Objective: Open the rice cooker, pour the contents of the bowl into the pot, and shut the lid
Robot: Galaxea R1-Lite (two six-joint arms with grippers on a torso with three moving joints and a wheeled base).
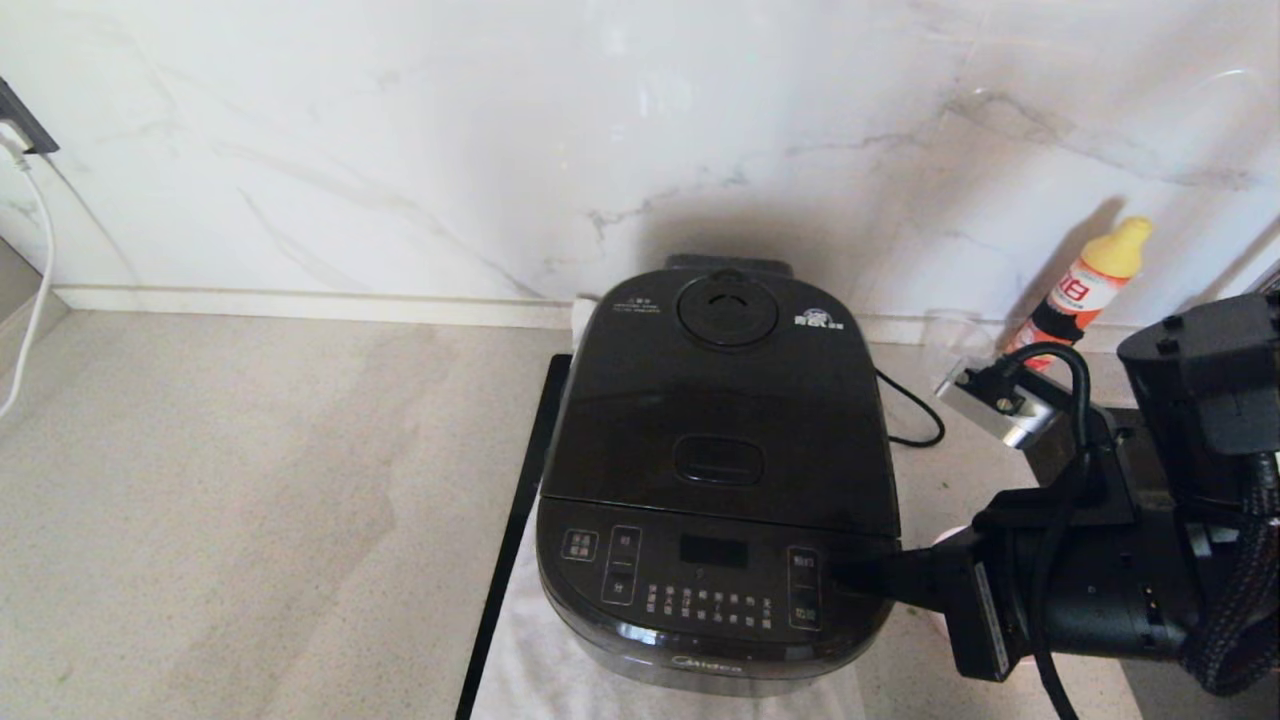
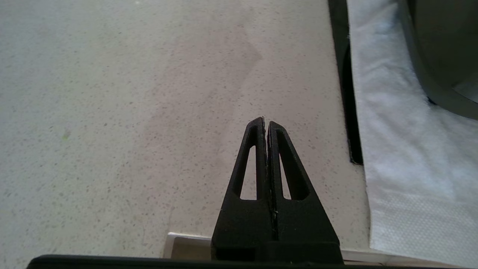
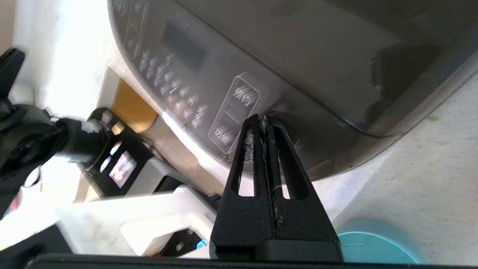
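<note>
The black Midea rice cooker (image 1: 715, 480) stands on a white cloth, its lid (image 1: 720, 400) down, so the pot is hidden. The steam vent (image 1: 727, 310) and oval lid button (image 1: 718, 460) face up. My right gripper (image 1: 850, 578) is shut and empty, its tips at the cooker's front right corner beside the button panel (image 3: 239, 112). A light blue bowl (image 3: 377, 248) shows in the right wrist view just behind the gripper; its contents are hidden. My left gripper (image 2: 266, 123) is shut over bare counter, left of the cloth, and is out of the head view.
A yellow-capped bottle (image 1: 1085, 285) leans against the marble wall at the back right, a clear cup (image 1: 950, 340) beside it. The cooker's black cord (image 1: 905, 410) loops on its right. A white cloth (image 2: 403, 149) and a black strip (image 1: 520, 500) lie under the cooker.
</note>
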